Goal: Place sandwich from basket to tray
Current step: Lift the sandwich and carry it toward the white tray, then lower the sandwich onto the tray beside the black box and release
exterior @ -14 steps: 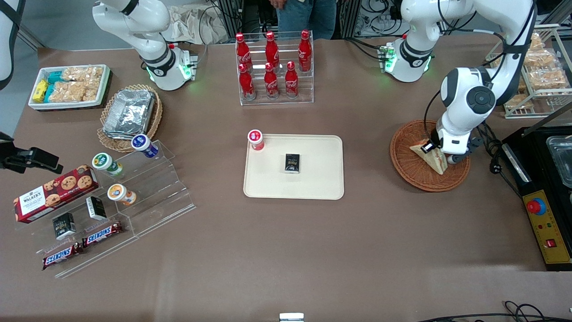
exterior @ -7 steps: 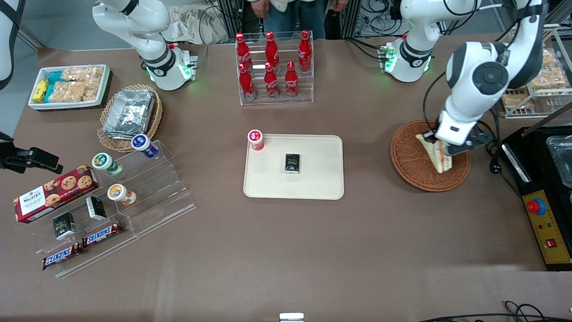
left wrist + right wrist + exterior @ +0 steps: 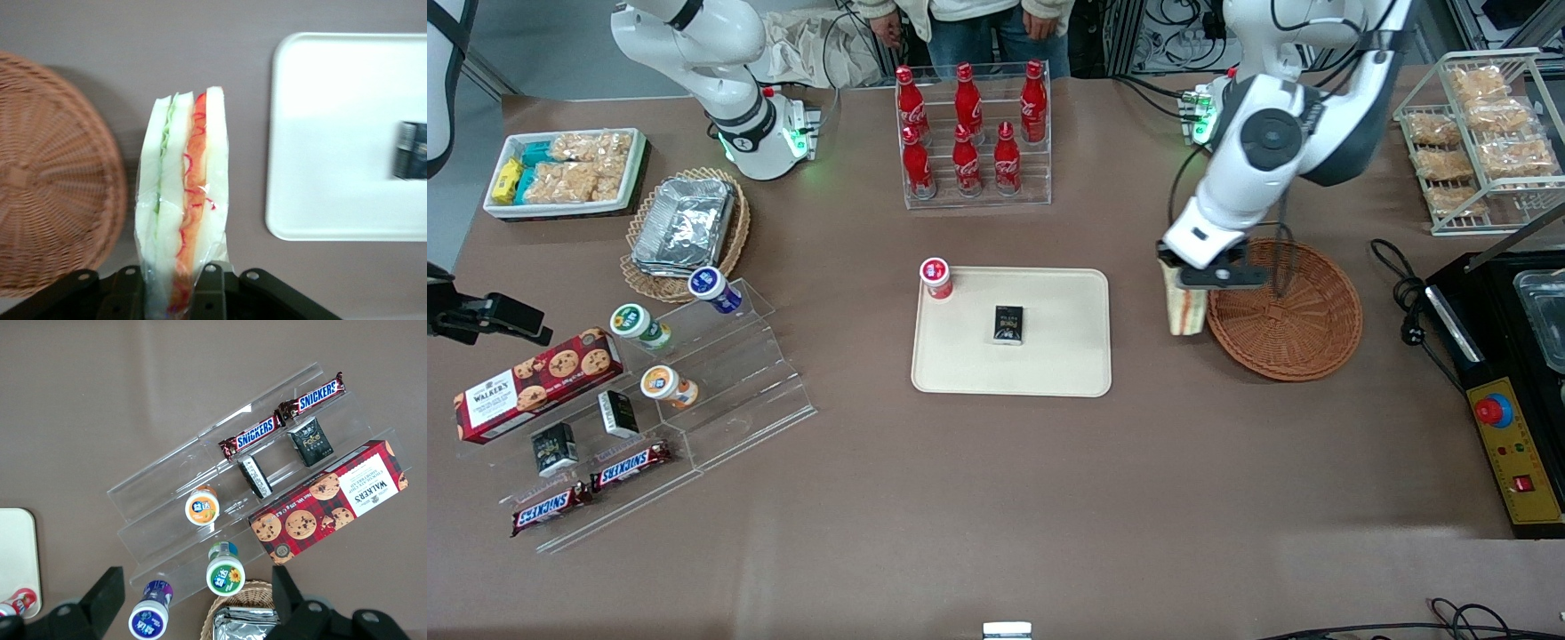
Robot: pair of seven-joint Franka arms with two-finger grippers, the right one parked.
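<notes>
The gripper [image 3: 1199,274] was up in the air between the basket [image 3: 1294,338] and the tray [image 3: 1067,373], jaws pinching the sandwich [image 3: 1185,311] by one end so the wedge hung below them, clear of both. It looked film-wrapped in the wrist view, so I'd guess the main risk was the sandwich [image 3: 181,200] sliding out of that slippery wrap or swinging mid-carry, since only the top end was clamped. On the tray, a small dark box [image 3: 1009,324] sat mid-tray and a red-capped cup [image 3: 935,277] stood at its far corner toward the parked arm. Dropping the sandwich onto the box would leave it tilted; the bare nearest side looked safer.
</notes>
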